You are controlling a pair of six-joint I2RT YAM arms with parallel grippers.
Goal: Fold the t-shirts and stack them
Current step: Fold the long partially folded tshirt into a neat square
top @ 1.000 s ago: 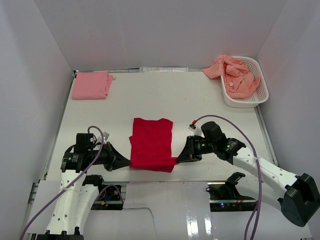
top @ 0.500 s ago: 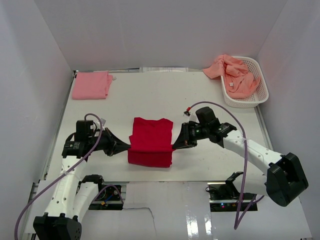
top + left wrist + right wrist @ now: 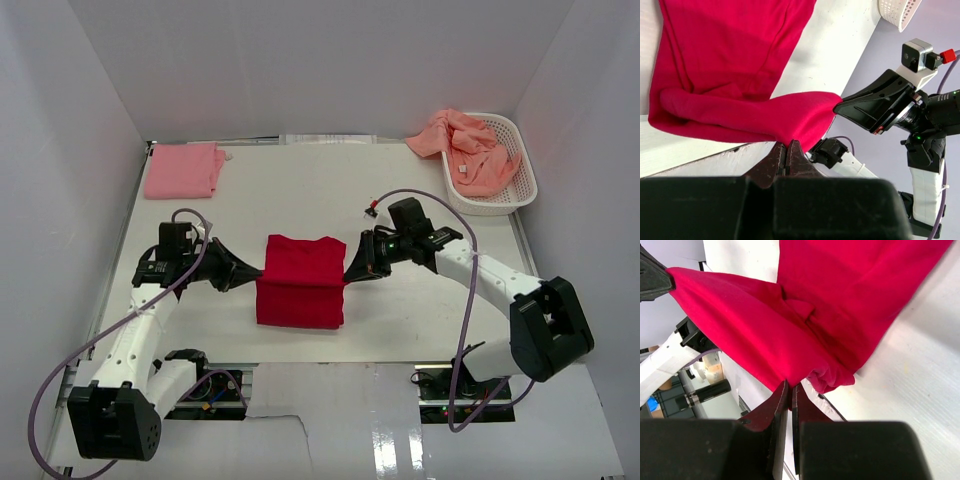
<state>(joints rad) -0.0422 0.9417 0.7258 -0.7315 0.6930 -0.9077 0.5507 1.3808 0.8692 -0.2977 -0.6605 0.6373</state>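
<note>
The bright red t-shirt [image 3: 300,285] lies mid-table, its near edge held up in the air, not yet laid over the far half. My left gripper [image 3: 258,272] is shut on the shirt's left corner; in the left wrist view [image 3: 788,145] the cloth [image 3: 730,75] hangs from the closed tips. My right gripper [image 3: 347,277] is shut on the right corner; the right wrist view [image 3: 790,385] shows red cloth [image 3: 840,305] pinched between the tips. A folded light pink t-shirt [image 3: 183,170] lies at the far left. Salmon-orange t-shirts [image 3: 470,148] are heaped in the basket.
The white latticed basket [image 3: 520,165] stands at the far right corner, one shirt spilling over its left rim. White walls close in the table [image 3: 420,310] on three sides. The arm cables loop above the table near each wrist.
Both grippers have carried the red shirt's near edge away from the bases, toward the far half. The shirt now looks shorter.
</note>
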